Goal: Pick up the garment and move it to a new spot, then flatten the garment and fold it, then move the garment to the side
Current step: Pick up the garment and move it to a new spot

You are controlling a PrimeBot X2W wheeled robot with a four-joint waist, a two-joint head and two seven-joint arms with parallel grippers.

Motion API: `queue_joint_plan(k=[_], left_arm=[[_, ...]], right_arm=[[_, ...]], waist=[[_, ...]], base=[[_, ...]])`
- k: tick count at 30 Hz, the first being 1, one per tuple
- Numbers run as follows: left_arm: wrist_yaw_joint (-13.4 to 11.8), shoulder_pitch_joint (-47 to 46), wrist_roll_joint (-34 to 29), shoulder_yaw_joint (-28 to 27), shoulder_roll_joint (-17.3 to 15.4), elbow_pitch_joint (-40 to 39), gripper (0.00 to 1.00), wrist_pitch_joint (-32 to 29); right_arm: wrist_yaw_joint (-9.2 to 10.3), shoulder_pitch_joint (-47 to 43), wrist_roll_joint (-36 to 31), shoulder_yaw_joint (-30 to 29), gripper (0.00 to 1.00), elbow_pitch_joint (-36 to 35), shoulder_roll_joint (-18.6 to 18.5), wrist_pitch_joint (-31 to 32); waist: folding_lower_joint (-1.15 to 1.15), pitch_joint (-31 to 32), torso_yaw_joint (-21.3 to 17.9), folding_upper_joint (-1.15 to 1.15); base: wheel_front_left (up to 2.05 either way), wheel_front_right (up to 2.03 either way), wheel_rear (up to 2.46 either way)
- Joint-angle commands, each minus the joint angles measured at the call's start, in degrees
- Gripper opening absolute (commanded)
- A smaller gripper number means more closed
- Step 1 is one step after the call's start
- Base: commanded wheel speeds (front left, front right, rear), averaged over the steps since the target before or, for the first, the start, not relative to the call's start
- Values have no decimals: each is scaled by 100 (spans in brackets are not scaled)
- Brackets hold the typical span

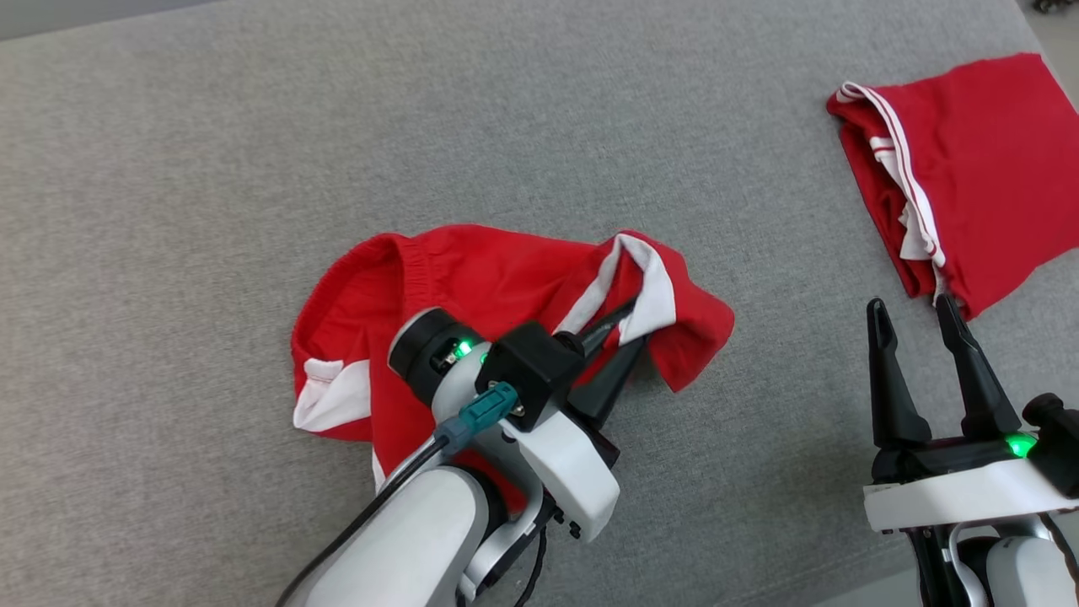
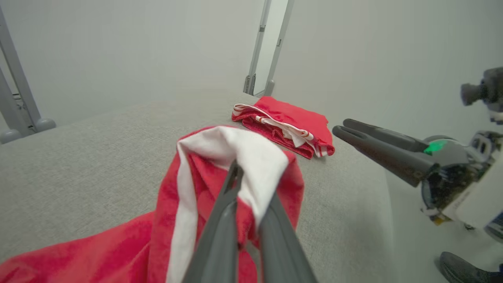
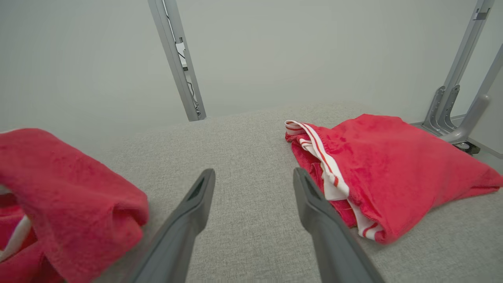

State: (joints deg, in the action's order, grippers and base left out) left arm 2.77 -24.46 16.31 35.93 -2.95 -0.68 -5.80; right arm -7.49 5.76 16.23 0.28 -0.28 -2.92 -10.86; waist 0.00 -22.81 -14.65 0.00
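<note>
Garment [image 1: 472,278] soft, limp, light — left hand [image 1: 634,324] clamped on its white-trimmed edge, right hand [image 1: 910,303] apart, empty — probably wants a second edge hold.

No readable txt, labels, brands or nos. anywhere (fabric and robot parts all unmarked).

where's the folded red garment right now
In the head view the folded garment lies at the upper right of the grey surface, just beyond the open right pincer, apart from the crumpled garment that the left pincer grips at centre.
</note>
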Motion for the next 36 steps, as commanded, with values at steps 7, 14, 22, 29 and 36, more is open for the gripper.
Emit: queue_joint_plan(k=[7,14,22,29,36], left_arm=[[242,4,163,310,-43,519,100,251],[267,184,310,320,-157,476,100,673],[-348,535,467,-470,-402,393,100,1289],[-912,896,693,-1335,-666,465,100,1726],[-1092,1265,902,-2031,-919,579,100,2010]], right_arm=[[-1,220,-15,-1,100,287,-12,-148],[-1,196,-136,-57,100,389,-13,-45],[-1,-21,-267,-94,100,292,-14,154],[-1,-206,-386,-77,100,150,-32,331],[-1,-404,-426,-35,100,94,-84,461]], waist=[[0,-71,83,0],[0,336,503,0],[0,852,896,0],[0,1150,1130,0],[0,1371,1356,0]], base=[[0,0,0],[0,0,0],[0,0,0],[0,0,0],[0,0,0]])
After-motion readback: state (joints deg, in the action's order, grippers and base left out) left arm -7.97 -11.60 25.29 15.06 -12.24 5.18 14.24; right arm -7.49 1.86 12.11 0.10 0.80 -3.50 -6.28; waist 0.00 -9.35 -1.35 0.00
